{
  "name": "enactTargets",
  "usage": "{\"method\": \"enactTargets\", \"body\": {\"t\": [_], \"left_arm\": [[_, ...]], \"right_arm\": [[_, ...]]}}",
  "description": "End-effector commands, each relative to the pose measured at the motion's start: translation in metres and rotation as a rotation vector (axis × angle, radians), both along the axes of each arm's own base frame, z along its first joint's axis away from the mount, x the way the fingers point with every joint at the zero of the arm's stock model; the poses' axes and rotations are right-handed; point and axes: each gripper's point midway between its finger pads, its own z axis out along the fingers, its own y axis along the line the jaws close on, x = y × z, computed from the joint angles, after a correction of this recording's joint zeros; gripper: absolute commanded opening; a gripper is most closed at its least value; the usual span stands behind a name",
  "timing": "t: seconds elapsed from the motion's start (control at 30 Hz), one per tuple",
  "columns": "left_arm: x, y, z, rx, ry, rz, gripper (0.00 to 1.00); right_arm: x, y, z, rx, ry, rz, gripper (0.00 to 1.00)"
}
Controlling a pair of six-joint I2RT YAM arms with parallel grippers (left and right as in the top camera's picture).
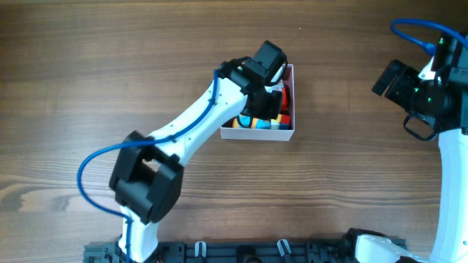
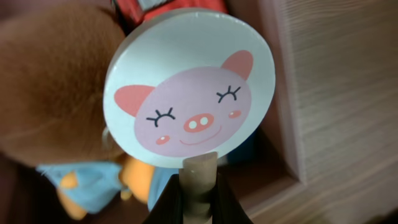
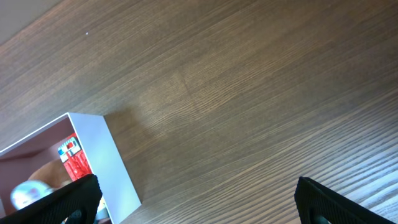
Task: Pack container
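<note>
The container (image 1: 257,134) sat near the middle of the bench (image 1: 88,66), slightly toward the far edge. It held toys, among them a brown plush (image 2: 50,93) and a red toy (image 3: 78,165). Above it, the left pincer (image 2: 198,200) was clamped on the stem of a round pig-faced paddle (image 2: 193,81). The right pincer (image 3: 198,200) hung toward the far right corner, fingers spread wide, well apart from the container.

Soft even light, mild shadows; left wrist view blurry toward its edges.
</note>
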Motion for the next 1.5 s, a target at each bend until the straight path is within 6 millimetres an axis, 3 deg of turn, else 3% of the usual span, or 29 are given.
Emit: {"method": "enactTargets", "body": {"t": [0.0, 0.23, 0.37, 0.4, 0.53, 0.57, 0.67, 0.83, 0.87, 0.9, 0.97, 1.07, 1.23, 1.47], "left_arm": [[0.004, -0.002, -0.018, 0.017, 0.033, 0.055, 0.04], [0.000, 0.007, -0.042, 0.075, 0.109, 0.177, 0.05], [-0.004, 0.012, -0.048, 0.104, 0.124, 0.231, 0.12], [-0.005, 0.012, -0.048, 0.106, 0.130, 0.239, 0.18], [-0.008, 0.008, -0.039, 0.079, 0.140, 0.242, 0.56], [-0.008, 0.006, -0.035, 0.066, 0.139, 0.239, 0.61], [-0.004, 0.000, -0.007, 0.003, 0.104, 0.230, 0.69], [0.007, -0.009, 0.070, -0.131, -0.035, 0.204, 0.75], [0.007, -0.009, 0.088, -0.156, -0.070, 0.189, 0.84], [0.008, -0.007, 0.110, -0.186, -0.121, 0.165, 1.00], [0.009, 0.001, 0.141, -0.210, -0.201, 0.166, 1.00], [0.009, 0.034, 0.187, -0.199, -0.334, 0.236, 1.00], [-0.008, 0.123, 0.250, -0.113, -0.518, 0.411, 1.00], [-0.055, 0.247, 0.309, 0.002, -0.712, 0.681, 1.00]], "right_arm": [[0.002, 0.001, 0.000, 0.006, -0.001, 0.008, 1.00], [0.002, 0.001, 0.000, 0.006, -0.001, 0.008, 1.00], [0.002, 0.001, 0.000, 0.006, -0.001, 0.008, 1.00], [0.002, 0.001, 0.000, 0.006, -0.001, 0.008, 1.00], [0.002, 0.001, 0.000, 0.007, -0.001, 0.007, 1.00], [0.002, 0.001, 0.000, 0.006, -0.001, 0.008, 1.00], [0.002, 0.001, 0.000, 0.007, -0.001, 0.007, 1.00], [0.002, 0.001, 0.000, 0.007, -0.001, 0.007, 1.00], [0.002, 0.001, 0.000, 0.006, 0.000, 0.008, 1.00], [0.002, 0.001, 0.000, 0.006, -0.001, 0.008, 1.00], [0.002, 0.001, 0.000, 0.007, -0.001, 0.007, 1.00], [0.002, 0.001, 0.000, 0.006, -0.001, 0.008, 1.00], [0.002, 0.001, 0.000, 0.006, -0.001, 0.008, 1.00], [0.002, 0.001, 0.000, 0.006, -0.001, 0.008, 1.00]]}}
